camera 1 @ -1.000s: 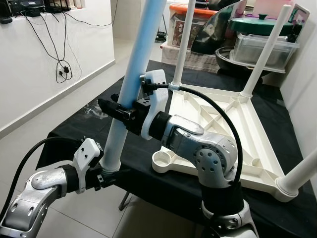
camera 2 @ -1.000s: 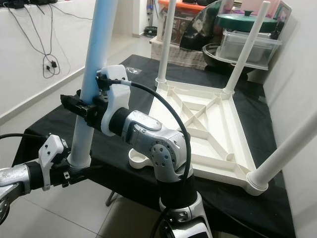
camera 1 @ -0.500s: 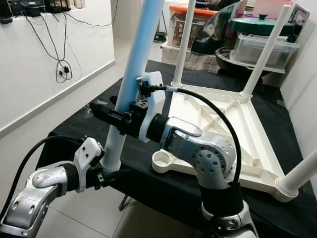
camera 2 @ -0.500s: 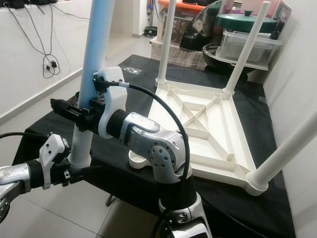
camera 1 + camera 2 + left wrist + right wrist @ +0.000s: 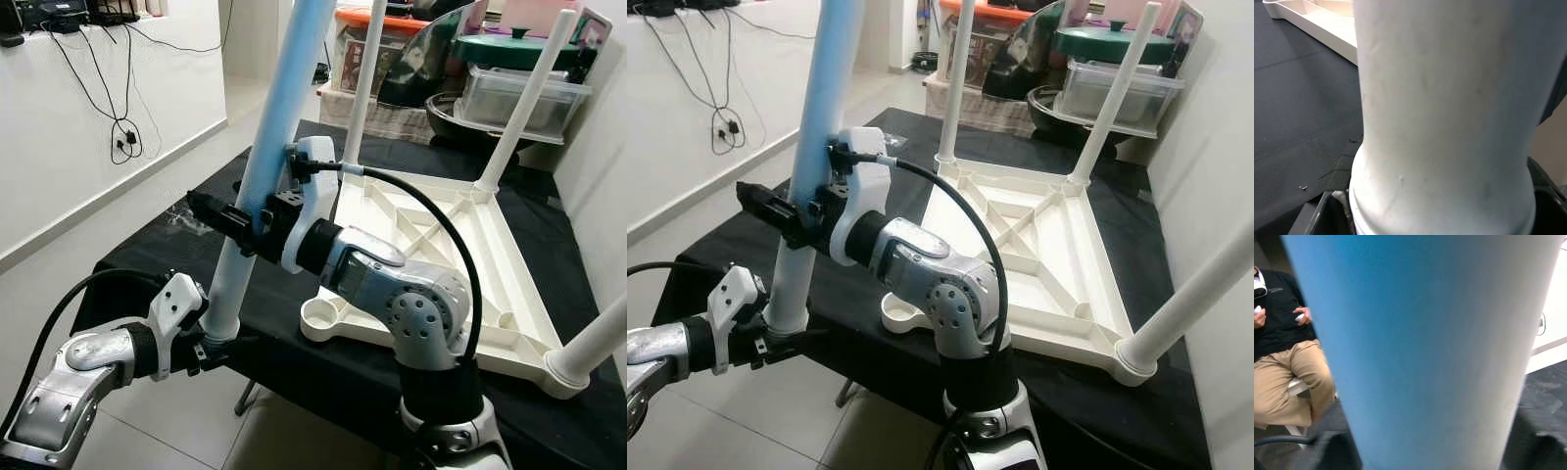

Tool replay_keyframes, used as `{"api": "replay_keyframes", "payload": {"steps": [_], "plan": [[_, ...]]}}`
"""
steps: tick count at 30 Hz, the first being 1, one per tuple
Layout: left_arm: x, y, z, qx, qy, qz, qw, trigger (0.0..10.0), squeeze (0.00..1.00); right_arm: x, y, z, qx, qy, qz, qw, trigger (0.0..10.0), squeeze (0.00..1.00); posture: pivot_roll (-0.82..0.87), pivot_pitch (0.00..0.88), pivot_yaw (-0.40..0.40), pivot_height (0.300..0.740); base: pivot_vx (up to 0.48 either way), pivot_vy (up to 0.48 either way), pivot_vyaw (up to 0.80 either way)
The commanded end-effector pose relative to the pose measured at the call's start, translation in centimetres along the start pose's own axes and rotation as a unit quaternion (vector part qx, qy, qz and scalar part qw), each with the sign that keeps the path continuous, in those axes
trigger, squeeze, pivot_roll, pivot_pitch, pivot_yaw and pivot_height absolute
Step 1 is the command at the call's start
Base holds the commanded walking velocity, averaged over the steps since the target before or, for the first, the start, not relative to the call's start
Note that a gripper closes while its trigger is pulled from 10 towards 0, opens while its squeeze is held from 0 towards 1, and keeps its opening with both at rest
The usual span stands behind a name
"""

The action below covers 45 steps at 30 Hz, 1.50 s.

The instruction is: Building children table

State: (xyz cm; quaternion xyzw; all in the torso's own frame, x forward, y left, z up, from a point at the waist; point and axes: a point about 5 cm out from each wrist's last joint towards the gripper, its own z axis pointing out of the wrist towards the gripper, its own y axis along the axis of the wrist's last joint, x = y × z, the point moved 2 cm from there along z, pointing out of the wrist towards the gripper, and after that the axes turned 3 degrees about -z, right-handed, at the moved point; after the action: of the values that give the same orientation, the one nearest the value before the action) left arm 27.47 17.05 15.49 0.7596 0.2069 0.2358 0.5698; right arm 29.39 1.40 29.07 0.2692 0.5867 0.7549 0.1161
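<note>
The white children's table top [image 5: 460,259] lies upside down on a black-clothed table [image 5: 157,250], with three white legs [image 5: 361,88] standing up from its corners. Its near-left socket [image 5: 320,315] holds no leg. A loose leg [image 5: 277,127], blue above and white below, stands tilted over the black table's left edge. My right gripper [image 5: 227,217] is shut around the leg's middle. My left gripper [image 5: 214,345] is shut on the leg's flared white lower end [image 5: 1444,122]. The blue part [image 5: 1425,342] is close up in the right wrist view.
Storage boxes, a green-lidded clear container [image 5: 524,93] and an orange-lidded box [image 5: 377,24] crowd the back of the table. A white wall with hanging cables [image 5: 122,132] and tiled floor lie to the left. A seated person [image 5: 1283,352] is beyond the leg.
My right gripper swung a little left with the leg, then came back right and slightly up. Both grippers keep their hold on the leg.
</note>
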Motion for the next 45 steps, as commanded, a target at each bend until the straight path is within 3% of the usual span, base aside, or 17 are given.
{"api": "replay_keyframes", "payload": {"steps": [1, 10, 16, 17, 18, 23, 26, 28, 33, 34, 35, 36, 39, 42, 45], "plan": [[-0.2, 0.4, 0.2, 0.0, -0.014, 0.018, 1.0, 10.0, 0.0, 2.7, -1.2, 1.4, -0.021, 0.042, 0.079, 0.996, 0.0, 0.0, 0.08, 0.0, -0.073, 0.74, 0.0, 0.0, 0.0], [-0.1, 0.4, 0.1, 0.001, -0.014, 0.019, 1.0, 10.0, 0.0, 2.9, -1.2, 1.4, -0.025, 0.047, 0.09, 0.995, 0.0, 0.0, 0.08, 0.0, -0.074, 0.74, 0.0, 0.0, 0.0], [0.1, 0.6, 0.1, -0.005, -0.007, 0.043, 0.999, 10.0, 0.0, 2.7, -1.1, 1.2, -0.034, 0.048, 0.097, 0.994, 0.0, 0.0, 0.08, 0.0, -0.071, 0.74, 0.0, 0.0, 0.0], [0.4, 0.8, 0.1, -0.012, 0.003, 0.046, 0.999, 10.0, 0.23, 2.6, -1.0, 1.2, -0.037, 0.047, 0.097, 0.993, 0.0, 0.0, 0.08, 0.0, -0.071, 0.74, 0.0, 0.0, 0.0], [0.6, 0.9, 0.1, -0.016, 0.011, 0.049, 0.999, 10.0, 1.0, 2.6, -0.9, 1.1, -0.039, 0.047, 0.097, 0.993, 0.0, 0.0, 0.08, 0.0, -0.071, 0.74, 0.0, 0.0, 0.0], [1.1, 1.1, 0.0, -0.027, 0.032, 0.054, 0.998, 10.0, 1.0, 2.3, -0.7, 1.0, -0.044, 0.043, 0.096, 0.993, 0.0, 0.0, 0.08, 0.0, -0.071, 0.74, 0.0, 0.0, 0.0], [1.8, 2.0, -0.6, -0.048, 0.07, 0.051, 0.995, 10.0, 1.0, 0.7, 0.0, 0.8, -0.058, 0.019, 0.085, 0.995, 0.0, 0.0, 0.08, 0.0, -0.071, 0.74, 0.0, 0.0, 0.0], [1.8, 2.0, -0.6, -0.048, 0.07, 0.051, 0.995, 10.0, 1.0, 0.7, 0.0, 0.8, -0.058, 0.019, 0.085, 0.995, 0.0, 0.0, 0.08, 0.0, -0.071, 0.74, 0.0, 0.0, 0.0], [1.7, 2.1, -1.4, -0.05, 0.101, 0.052, 0.992, 10.0, 1.0, -2.7, 1.6, 0.4, -0.081, -0.033, 0.059, 0.994, 0.0, 0.0, 0.09, 0.0, -0.078, 0.74, 0.0, 0.0, 0.0], [1.1, 2.2, -1.6, -0.052, 0.101, 0.054, 0.992, 10.0, 0.82, -4.0, 2.2, 0.1, -0.088, -0.054, 0.045, 0.994, 0.0, 0.0, 0.1, 0.0, -0.08, 0.74, 0.0, 0.0, 0.0], [1.1, 2.2, -1.6, -0.052, 0.101, 0.054, 0.992, 10.0, 0.82, -4.0, 2.2, 0.1, -0.088, -0.054, 0.045, 0.994, 0.0, 0.0, 0.1, 0.0, -0.08, 0.74, 0.0, 0.0, 0.0], [0.3, 2.2, -1.5, -0.057, 0.096, 0.052, 0.992, 10.0, 0.0, -5.3, 2.8, -0.1, -0.095, -0.077, 0.027, 0.992, 0.0, 0.0, 0.1, 0.0, -0.083, 0.74, 0.0, 0.0, 0.0], [-0.4, 2.2, -1.4, -0.061, 0.089, 0.05, 0.993, 10.0, 0.0, -6.2, 3.3, -0.3, -0.099, -0.093, 0.012, 0.991, 0.0, 0.0, 0.1, 0.0, -0.083, 0.74, 0.0, 0.0, 0.0], [-1.7, 1.2, -1.0, -0.06, 0.088, 0.026, 0.994, 10.0, 0.0, -8.1, 4.5, -0.7, -0.115, -0.131, -0.027, 0.984, 0.0, 0.0, 0.1, 0.0, -0.086, 0.74, 0.0, 0.0, 0.0], [-1.9, 0.7, -0.8, -0.057, 0.092, 0.02, 0.994, 10.0, 0.0, -8.6, 4.9, -0.9, -0.121, -0.141, -0.036, 0.982, 0.0, 0.0, 0.1, 0.0, -0.086, 0.74, 0.0, 0.0, 0.0]]}}
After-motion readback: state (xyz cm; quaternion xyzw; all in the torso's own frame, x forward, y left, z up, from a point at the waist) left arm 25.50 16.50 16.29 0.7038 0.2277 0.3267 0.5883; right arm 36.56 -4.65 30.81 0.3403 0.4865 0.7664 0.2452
